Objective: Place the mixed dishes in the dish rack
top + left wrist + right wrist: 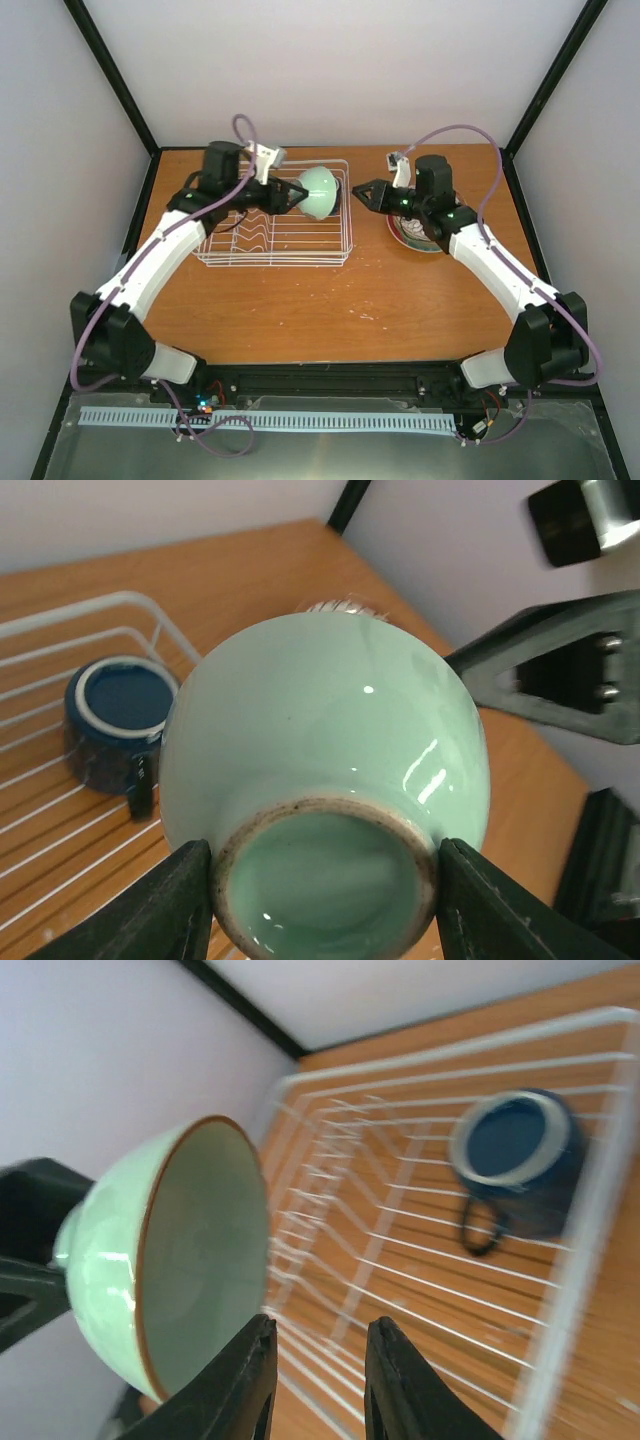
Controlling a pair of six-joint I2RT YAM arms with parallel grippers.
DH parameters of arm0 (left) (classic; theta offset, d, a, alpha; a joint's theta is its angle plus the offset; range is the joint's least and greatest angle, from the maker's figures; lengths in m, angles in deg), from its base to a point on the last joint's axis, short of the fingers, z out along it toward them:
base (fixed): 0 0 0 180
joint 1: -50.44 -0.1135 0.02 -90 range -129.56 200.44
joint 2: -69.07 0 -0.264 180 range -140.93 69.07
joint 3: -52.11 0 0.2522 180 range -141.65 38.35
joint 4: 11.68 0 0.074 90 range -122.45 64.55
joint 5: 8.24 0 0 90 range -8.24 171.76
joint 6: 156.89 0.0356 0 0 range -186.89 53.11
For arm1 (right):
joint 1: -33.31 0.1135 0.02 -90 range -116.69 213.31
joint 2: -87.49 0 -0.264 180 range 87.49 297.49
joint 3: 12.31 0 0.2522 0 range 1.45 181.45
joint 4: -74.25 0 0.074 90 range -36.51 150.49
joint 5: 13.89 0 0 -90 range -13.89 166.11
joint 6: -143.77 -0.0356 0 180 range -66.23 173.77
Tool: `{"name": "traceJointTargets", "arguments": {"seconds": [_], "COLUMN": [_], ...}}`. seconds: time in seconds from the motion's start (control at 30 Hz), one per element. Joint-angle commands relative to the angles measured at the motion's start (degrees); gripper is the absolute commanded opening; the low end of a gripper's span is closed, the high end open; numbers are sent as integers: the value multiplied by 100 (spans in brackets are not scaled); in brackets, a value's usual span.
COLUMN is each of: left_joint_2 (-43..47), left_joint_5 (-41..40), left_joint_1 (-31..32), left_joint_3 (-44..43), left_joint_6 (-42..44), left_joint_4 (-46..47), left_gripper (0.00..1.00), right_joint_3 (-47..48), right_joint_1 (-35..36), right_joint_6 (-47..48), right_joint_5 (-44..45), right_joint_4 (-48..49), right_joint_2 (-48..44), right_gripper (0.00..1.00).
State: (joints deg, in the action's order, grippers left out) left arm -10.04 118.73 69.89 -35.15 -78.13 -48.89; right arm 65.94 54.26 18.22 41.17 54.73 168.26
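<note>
The left fingers (175, 905) are clamped on the foot ring of the green bowl (320, 740), one on each side. They hold the bowl on its side over the right end of the rack (275, 245), with its mouth turned toward the right arm. The blue mug (520, 1155) sits inside the rack, beyond the bowl. The right fingers (245, 1380) are slightly apart with nothing between them, and they point at the bowl's open mouth from close by. A plate (405, 238) lies on the counter (330, 310) under the right arm.
</note>
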Motion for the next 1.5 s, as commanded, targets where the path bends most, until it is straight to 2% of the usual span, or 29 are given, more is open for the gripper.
{"name": "traceJointTargets", "arguments": {"seconds": [0.0,0.1,0.2,0.4,0.6,1.1,1.47], "left_joint_2": [-563,-1020,-1570,-2300,-2852,-3617,-4052], "left_joint_5": [-1660,-2177,-2763,-3366,-3750,-3893,-3757], "left_joint_1": [490,721,982,1346,1561,1653,2004], "left_joint_3": [-867,-1279,-1771,-2489,-2670,-2685,-2691], "left_joint_6": [686,807,917,981,982,991,905], "left_joint_4": [-1171,-1663,-2160,-2650,-2935,-2560,-2528], "left_gripper": [1,1,1,1,1,1,1], "right_joint_3": [-17,-152,-215,-481,-546,-737,-760], "right_joint_1": [-41,-58,-85,-257,-429,-825,-930], "right_joint_6": [1168,1339,1492,1582,1713,1817,1792], "right_joint_5": [1970,2830,3126,3042,3063,2826,2859], "right_joint_4": [-1797,-1981,-2119,-2033,-2043,-2107,-2165], "right_joint_2": [-230,-521,-618,-716,-775,-992,-1024], "right_gripper": [23,23,23,23,23,23,23]}}
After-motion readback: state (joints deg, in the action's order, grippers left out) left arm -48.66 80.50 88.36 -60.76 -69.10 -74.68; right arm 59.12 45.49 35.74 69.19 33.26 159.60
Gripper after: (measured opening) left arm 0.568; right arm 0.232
